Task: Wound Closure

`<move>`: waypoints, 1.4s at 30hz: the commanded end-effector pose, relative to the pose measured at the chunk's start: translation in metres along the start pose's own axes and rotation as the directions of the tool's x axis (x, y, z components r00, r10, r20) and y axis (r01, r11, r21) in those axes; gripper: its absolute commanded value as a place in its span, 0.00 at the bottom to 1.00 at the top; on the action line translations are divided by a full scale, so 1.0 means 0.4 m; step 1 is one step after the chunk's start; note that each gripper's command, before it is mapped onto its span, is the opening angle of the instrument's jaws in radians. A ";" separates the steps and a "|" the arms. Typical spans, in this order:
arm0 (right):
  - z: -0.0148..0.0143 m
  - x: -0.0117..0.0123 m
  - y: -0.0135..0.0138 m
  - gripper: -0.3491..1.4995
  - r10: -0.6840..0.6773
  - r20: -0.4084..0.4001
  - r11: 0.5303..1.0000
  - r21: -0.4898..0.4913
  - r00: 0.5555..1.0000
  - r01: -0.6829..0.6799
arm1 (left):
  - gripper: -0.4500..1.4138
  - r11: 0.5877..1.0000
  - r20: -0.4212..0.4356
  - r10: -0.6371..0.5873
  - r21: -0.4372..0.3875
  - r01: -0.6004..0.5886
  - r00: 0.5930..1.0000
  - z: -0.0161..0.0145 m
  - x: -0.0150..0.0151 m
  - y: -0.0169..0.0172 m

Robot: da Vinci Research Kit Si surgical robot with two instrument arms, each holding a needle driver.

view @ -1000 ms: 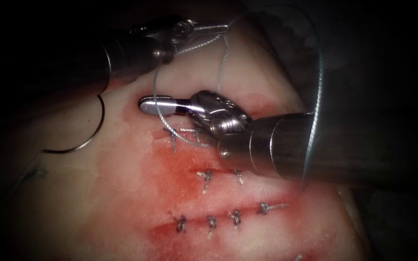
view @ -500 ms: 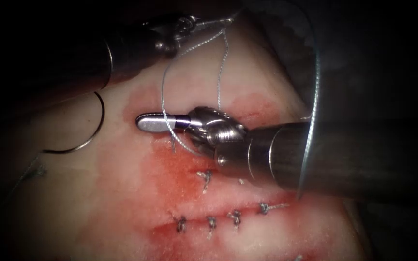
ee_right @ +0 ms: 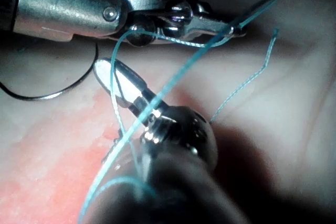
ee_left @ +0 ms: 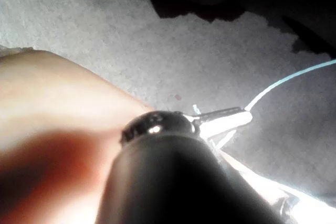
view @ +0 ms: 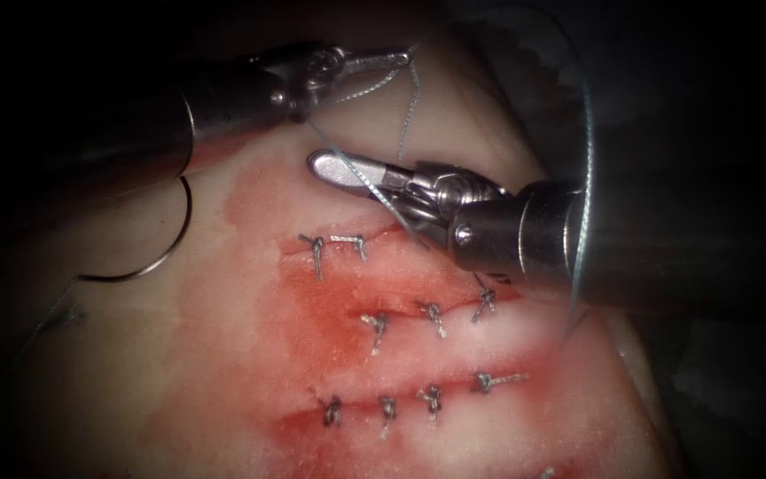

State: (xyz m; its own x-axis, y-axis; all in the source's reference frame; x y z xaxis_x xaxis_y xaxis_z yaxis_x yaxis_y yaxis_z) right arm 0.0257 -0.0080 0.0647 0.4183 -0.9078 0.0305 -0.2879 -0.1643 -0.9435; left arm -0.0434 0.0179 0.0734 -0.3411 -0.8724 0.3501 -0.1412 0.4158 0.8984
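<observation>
Since half a second ago the right tool (view: 334, 167) has lifted away from the top cut toward the tissue's far edge and swung to point up-left, uncovering the stitches it had been hiding, while the left tool (view: 392, 58) has moved only slightly. The thread (view: 584, 168) is wound around the right tool's fingers (ee_right: 118, 80), which lie closed together with nothing seen clamped between them; the strand crosses over them just behind the tip. From there the thread runs up to the left tool, whose fingers (ee_right: 220, 25) are closed on it near the tissue's far edge, and a long loop arcs out over the right tool's shaft and down its far side. A short free end (view: 410, 111) stands up from behind the right tool toward the left tool's tip. The needle (view: 166, 239) lies loose on the tissue (view: 223, 355), well left of the cuts near its left edge, held by neither tool and not in the tissue. Knotted stitches (view: 383, 330) close the cuts amid red fluid (view: 312, 310).
</observation>
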 end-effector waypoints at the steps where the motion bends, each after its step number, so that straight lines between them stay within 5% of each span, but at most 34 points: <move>1: 0.0027 -0.0002 -0.0015 0.00 0.008 0.011 1.000 -0.001 1.000 -0.008 | 0.00 1.000 0.003 0.003 0.001 -0.003 1.000 0.0019 -0.0018 0.0017; 22: 0.0048 -0.0034 0.0032 0.00 0.211 0.169 0.976 0.012 0.963 -0.216 | 0.00 0.997 -0.106 0.040 -0.065 -0.048 0.994 -0.0070 0.0058 0.0019; 42: 0.0034 -0.0091 0.0126 0.03 0.270 0.229 0.961 0.002 0.935 -0.278 | 0.00 0.945 -0.268 0.152 -0.244 -0.220 0.951 -0.0227 -0.0087 -0.0097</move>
State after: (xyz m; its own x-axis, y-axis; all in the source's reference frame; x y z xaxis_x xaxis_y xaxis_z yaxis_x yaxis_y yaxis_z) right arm 0.0229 -0.0055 0.0592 0.5132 -0.8026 -0.3040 -0.3864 0.1001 -0.9169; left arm -0.0326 0.0158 0.0710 -0.0879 -0.8359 0.5418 0.1837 0.5210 0.8336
